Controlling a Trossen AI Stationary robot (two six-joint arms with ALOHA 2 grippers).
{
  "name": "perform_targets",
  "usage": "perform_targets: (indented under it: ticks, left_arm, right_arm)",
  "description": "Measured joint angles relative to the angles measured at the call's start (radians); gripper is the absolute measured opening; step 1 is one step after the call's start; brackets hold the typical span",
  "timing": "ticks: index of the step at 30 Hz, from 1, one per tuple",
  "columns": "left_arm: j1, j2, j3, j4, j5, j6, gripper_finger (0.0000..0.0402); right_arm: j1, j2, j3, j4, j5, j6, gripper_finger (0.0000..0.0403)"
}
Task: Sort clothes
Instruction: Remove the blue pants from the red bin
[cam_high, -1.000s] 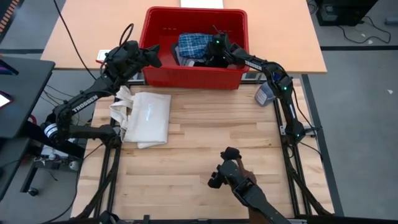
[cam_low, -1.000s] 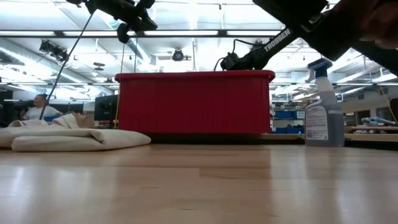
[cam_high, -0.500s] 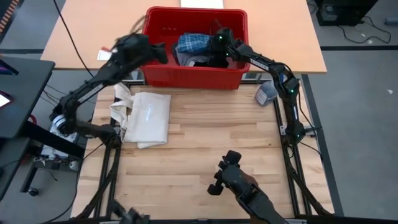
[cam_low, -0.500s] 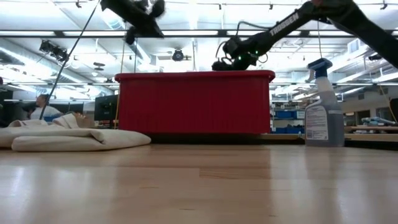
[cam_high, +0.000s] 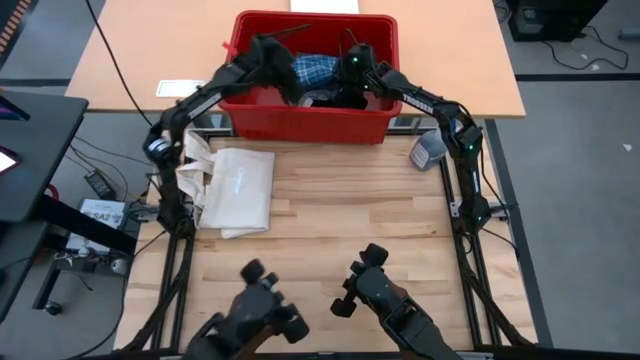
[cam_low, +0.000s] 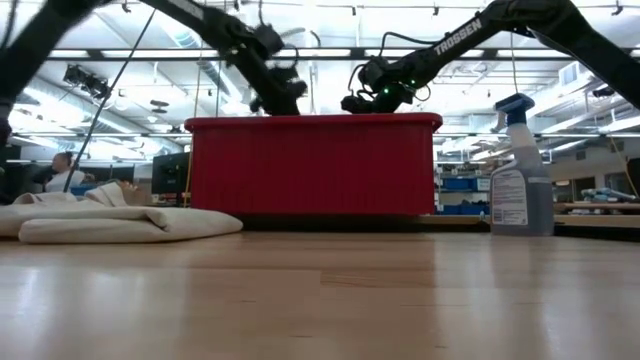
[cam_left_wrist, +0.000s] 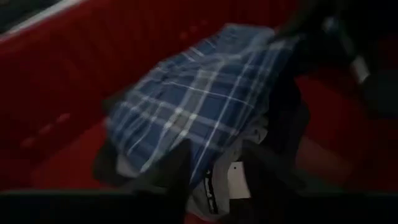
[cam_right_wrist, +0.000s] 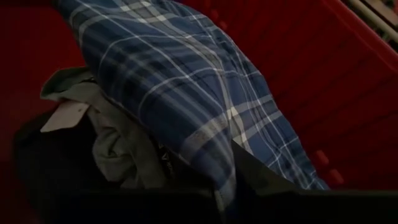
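I see all the clothes (cam_high: 312, 80) piled in the red bin (cam_high: 312, 125), so no sorting is done. My right gripper (cam_high: 352, 92) is squeezed tight down in the pile, but I cannot tell what it grips. My left gripper (cam_high: 285, 78) is over the plaid shirt (cam_left_wrist: 205, 112); its jaws are partly open.

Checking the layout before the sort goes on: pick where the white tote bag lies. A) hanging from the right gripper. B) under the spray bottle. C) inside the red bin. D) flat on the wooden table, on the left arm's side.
D: the high view shows the white tote bag flat on the wooden table, outside the red bin, apart from the spray bottle.
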Motion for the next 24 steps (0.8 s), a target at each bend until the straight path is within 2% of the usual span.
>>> perform_targets:
  ticks: [5,9,19,24]
  left_arm:
    - [-0.018,0.087,0.069,-0.035,0.024,0.131,0.0261]
    - [-0.018,0.114,0.081,-0.02,0.042,0.166,0.0304]
    - [-0.016,0.153,0.081,0.109,0.031,0.244,0.0318]
    - [-0.012,0.169,0.081,0.126,0.044,0.229,0.0318]
  right_arm:
    - [0.002,0.0,0.003,-0.003,0.003,0.003,0.0025]
    - [0.003,0.0,0.021,-0.003,0.002,0.005,0.0019]
    - [0.003,0.0,0.075,-0.007,-0.002,0.001,0.0023]
    - [0.003,0.0,0.077,-0.003,-0.009,0.0,0.0023]
